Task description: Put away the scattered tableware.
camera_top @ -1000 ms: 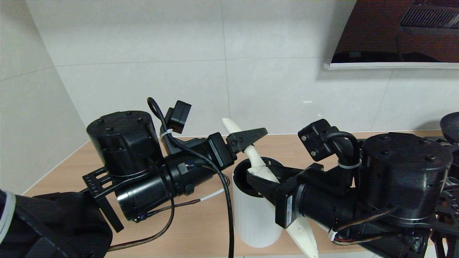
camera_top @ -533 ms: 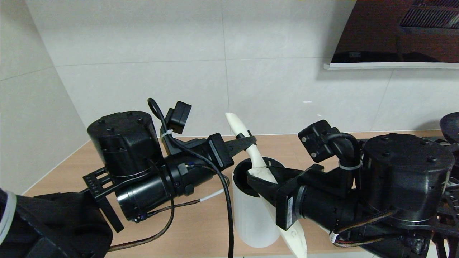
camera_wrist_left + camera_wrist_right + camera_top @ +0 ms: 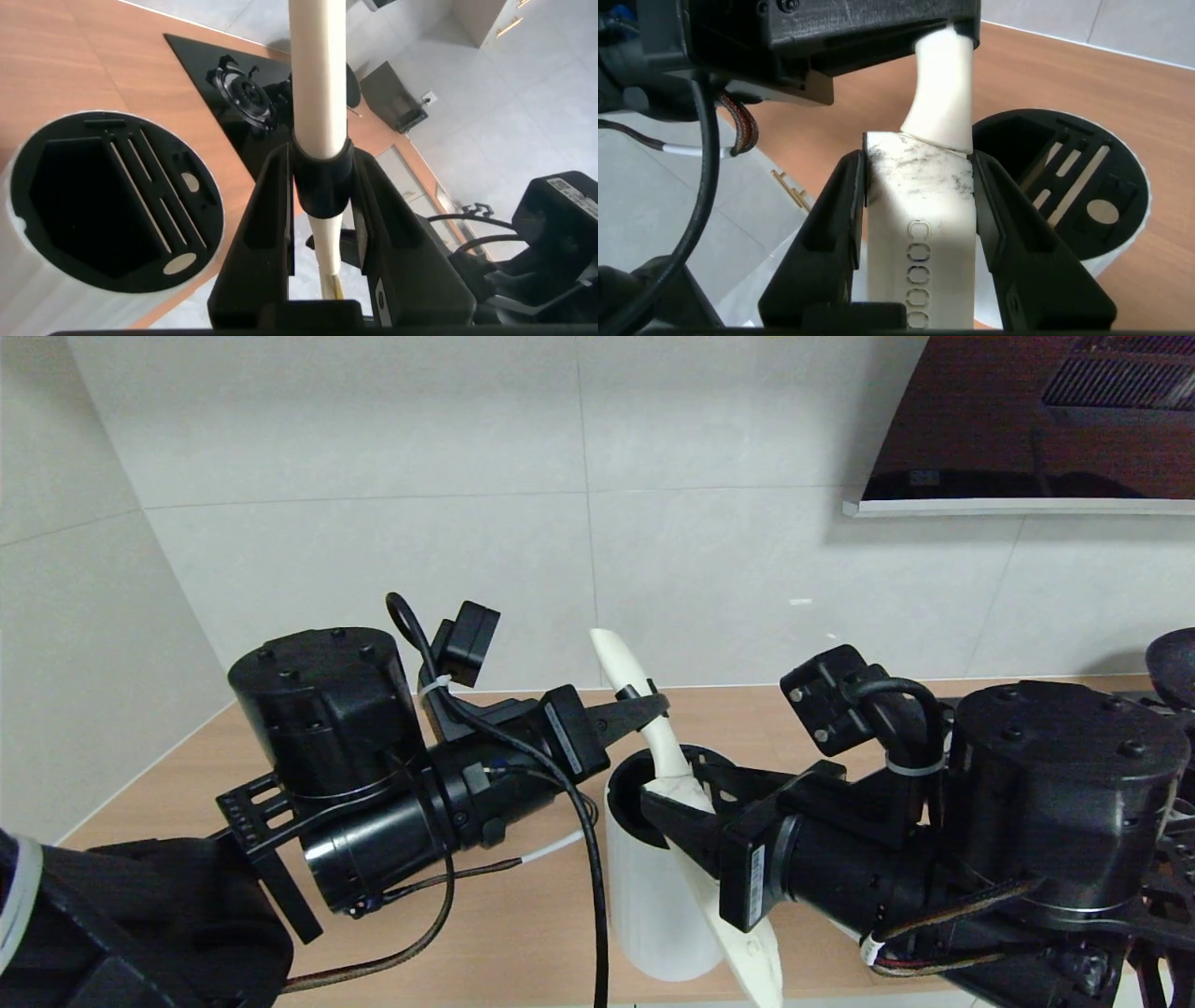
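Observation:
A cream-white knife hangs tilted over a white cylindrical utensil holder (image 3: 653,905) with a black divided inside. My left gripper (image 3: 644,703) is shut on the knife's thin handle (image 3: 318,84) near its upper end. My right gripper (image 3: 681,795) is opening around the wide blade part (image 3: 920,224), just above the holder's rim. The blade's lower end (image 3: 756,966) hangs outside the holder, in front of it. The holder's opening (image 3: 112,205) lies beside and below the handle in the left wrist view, and behind the blade (image 3: 1074,187) in the right wrist view.
The holder stands on a wooden counter (image 3: 523,915) against a tiled wall. A black hob (image 3: 248,93) sits at the counter's right, under a dark range hood (image 3: 1027,420). Both arms crowd the space above the holder.
The left gripper, open around the handle a second ago, has shut on it. The knife's lower end has swung slightly left, and the right gripper has opened a little.

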You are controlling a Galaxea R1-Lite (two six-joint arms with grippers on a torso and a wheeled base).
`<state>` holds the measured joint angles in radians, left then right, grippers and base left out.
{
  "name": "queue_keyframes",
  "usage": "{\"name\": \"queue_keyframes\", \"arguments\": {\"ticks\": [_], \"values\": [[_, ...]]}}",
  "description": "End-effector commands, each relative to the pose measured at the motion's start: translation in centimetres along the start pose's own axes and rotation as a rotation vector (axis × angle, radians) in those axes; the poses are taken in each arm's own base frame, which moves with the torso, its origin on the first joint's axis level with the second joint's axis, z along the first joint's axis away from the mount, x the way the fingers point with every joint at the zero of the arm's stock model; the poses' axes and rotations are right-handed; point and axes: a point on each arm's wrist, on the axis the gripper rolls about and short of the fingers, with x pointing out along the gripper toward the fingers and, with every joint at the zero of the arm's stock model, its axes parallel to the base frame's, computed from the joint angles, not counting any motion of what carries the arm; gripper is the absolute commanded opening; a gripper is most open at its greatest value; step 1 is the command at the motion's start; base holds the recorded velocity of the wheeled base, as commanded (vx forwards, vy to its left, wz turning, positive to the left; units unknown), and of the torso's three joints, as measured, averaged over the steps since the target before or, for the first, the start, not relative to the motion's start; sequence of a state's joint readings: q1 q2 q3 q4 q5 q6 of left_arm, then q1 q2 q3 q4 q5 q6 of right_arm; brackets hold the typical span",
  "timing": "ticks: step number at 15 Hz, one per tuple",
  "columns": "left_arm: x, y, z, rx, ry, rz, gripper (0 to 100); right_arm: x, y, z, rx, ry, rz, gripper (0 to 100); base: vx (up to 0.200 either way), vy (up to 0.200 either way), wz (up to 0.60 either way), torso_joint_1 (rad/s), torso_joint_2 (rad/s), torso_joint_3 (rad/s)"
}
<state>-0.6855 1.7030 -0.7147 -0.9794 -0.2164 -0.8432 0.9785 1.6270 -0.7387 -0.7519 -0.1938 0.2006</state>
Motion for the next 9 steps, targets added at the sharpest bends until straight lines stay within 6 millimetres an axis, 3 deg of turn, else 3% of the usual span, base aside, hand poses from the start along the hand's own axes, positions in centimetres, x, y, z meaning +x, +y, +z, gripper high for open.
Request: {"name": "queue_keyframes", "arguments": {"ticks": [1,6,9], "values": [[0.0,-0.1,0.1,-0.001,-0.004,-0.004,0,-0.1,0.0,0.1,0.001,-0.001,0.001,100,0.0,0.0,0.0,0.0,0.0,0.0],[-0.3,-0.5,0.4,0.002,-0.016,-0.011,0,-0.7,-0.3,0.9,0.007,-0.031,-0.004,100,0.0,0.0,0.0,0.0,0.0,0.0],[-0.8,-1.1,0.9,0.014,-0.038,-0.026,0,-2.1,-1.8,3.0,0.024,-0.109,-0.046,100,0.0,0.0,0.0,0.0,0.0,0.0]]}}
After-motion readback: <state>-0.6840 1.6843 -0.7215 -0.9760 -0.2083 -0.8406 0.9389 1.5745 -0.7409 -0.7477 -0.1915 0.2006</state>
